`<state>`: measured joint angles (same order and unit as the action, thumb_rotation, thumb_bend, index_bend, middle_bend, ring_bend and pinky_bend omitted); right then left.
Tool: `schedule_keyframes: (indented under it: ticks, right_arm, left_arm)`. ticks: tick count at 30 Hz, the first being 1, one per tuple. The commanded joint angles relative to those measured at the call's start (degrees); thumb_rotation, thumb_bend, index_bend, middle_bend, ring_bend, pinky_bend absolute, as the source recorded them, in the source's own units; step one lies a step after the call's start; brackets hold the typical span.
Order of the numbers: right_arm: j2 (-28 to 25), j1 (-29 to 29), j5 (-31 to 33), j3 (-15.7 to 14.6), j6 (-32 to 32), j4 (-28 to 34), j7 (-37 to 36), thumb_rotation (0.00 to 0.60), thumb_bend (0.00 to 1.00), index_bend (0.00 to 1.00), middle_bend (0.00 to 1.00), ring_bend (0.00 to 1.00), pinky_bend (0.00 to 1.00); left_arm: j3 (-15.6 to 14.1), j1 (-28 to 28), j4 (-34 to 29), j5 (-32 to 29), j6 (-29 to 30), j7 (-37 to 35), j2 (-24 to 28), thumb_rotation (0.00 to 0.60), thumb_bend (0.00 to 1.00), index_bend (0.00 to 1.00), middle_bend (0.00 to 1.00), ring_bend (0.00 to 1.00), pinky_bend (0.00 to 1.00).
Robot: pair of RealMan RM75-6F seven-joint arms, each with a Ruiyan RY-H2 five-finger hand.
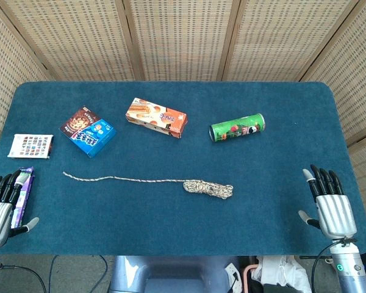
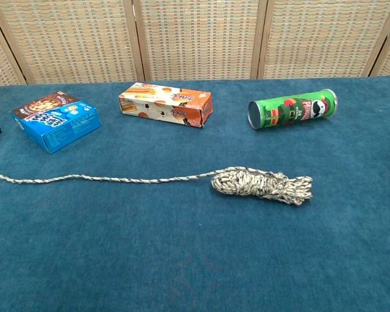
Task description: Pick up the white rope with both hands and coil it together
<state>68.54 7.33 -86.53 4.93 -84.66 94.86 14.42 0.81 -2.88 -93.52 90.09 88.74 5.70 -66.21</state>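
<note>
Rope [image 1: 171,182] lying mid-table, well apart from both hands.

The left hand [image 1: 3,204] is hovering at the near left edge and the right hand [image 1: 329,201] at the near right, both with fingers [image 1: 322,178] spread and holding nothing. The rope is showing a bundled coil at its right end and a thin speckled tail trailing left. The left hand is partly cut off by the frame; the chest view is showing neither hand.
</note>
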Motion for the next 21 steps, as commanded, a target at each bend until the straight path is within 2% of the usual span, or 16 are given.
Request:
schedule_keyframes:
  ticks: [1,9,14,18,21]
  right_arm:
    - [-0.02,0.03,0.04,-0.02,0.09,0.06,0.03,0.6,0.0,0.0,0.0,0.0,0.0]
    - [1.28,1.92,-0.51,-0.13,2.93,1.03,-2.24,0.6,0.0,0.0,0.0,0.0,0.0]
    - [2.98,7.46,0.36,0.49,12.0,0.51,-5.95,0.6,0.0,0.0,0.0,0.0,0.0]
    - [5.85,11.66,3.36,1.77,18.62,-0.9,-5.66,0.6,0.0,0.0,0.0,0.0,0.0]
    - [8.35,14.03,7.01,2.75,22.4,-1.0,-3.95,0.6,0.0,0.04,0.01,0.0,0.03]
  left_arm:
    - [0.03,-0.04,0.05,-0.05,-0.06,0.04,-0.04,0.6,0.0,0.0,0.0,0.0,0.0]
    - [0.15,-0.1,0.14,-0.15,-0.04,0.96,-0.5,0.6,0.0,0.0,0.0,0.0,0.0]
    - [0.52,-0.32,0.05,-1.04,-0.54,1.84,-0.9,0.6,0.0,0.0,0.0,0.0,0.0]
    - [0.6,-0.54,0.03,-1.42,-1.04,2.76,-1.26,0.6,0.0,0.0,0.0,0.0,0.0]
    - [0.77,-0.75,0.04,-1.92,-1.48,3.35,-1.57,0.6,0.0,0.0,0.0,0.0,0.0]
